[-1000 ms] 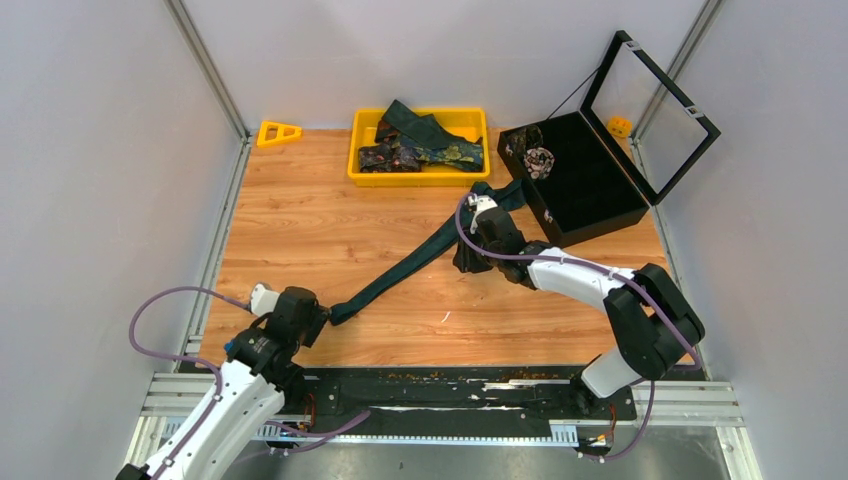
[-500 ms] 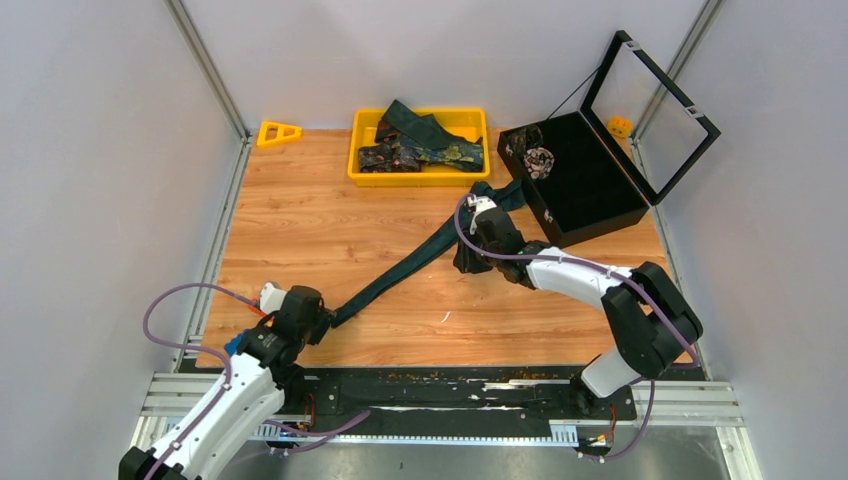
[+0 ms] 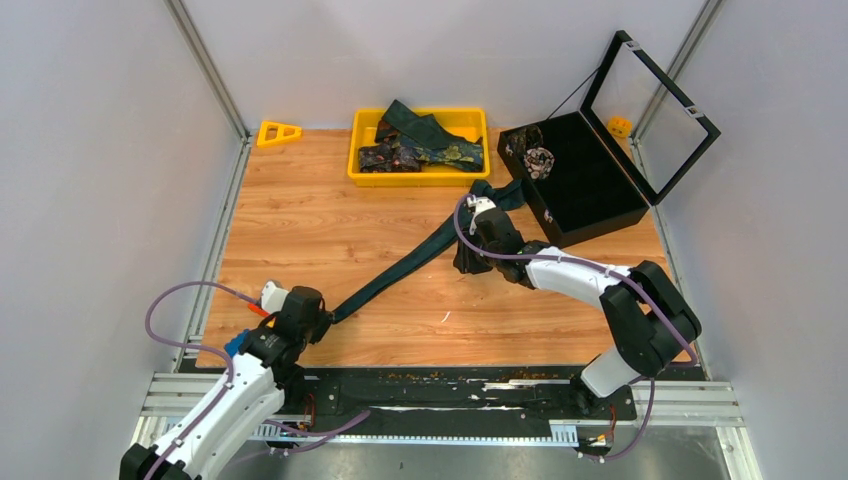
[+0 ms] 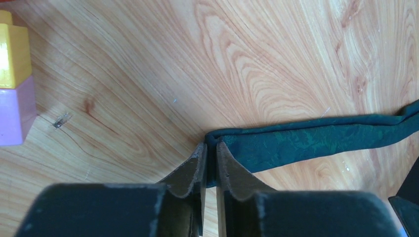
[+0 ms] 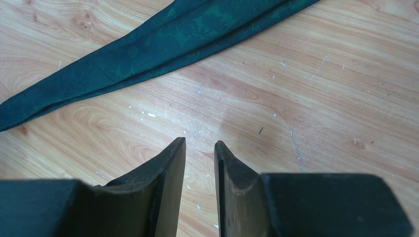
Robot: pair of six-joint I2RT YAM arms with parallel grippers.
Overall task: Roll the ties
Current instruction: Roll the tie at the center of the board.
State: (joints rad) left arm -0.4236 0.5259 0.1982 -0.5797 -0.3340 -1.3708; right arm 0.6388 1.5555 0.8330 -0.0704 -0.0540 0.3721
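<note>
Now left hand (image 4: pixel 211 147) pinches teal tie (image 4: pixel 316 140) tip; right hand (image 5: pixel 199 145) ajar, empty (black case (image 3: pixel 600 222) beside).

- The wooden desk (image 3: pixel 300 230) has pale grain and fine scratches.
- A yellow tray (image 3: pixel 420 179) sits at the far edge, near the middle.
- A black case (image 3: pixel 590 195) stands just right of the tray, its clear lid (image 3: pixel 650 110) raised.
- A yellow triangular frame (image 3: pixel 278 132) lies at the far left corner.
- A small yellow piece (image 3: pixel 620 126), perhaps a die, sits behind the lid.
- A yellow-and-purple block (image 4: pixel 12 59) shows at the left wrist view's edge.
</note>
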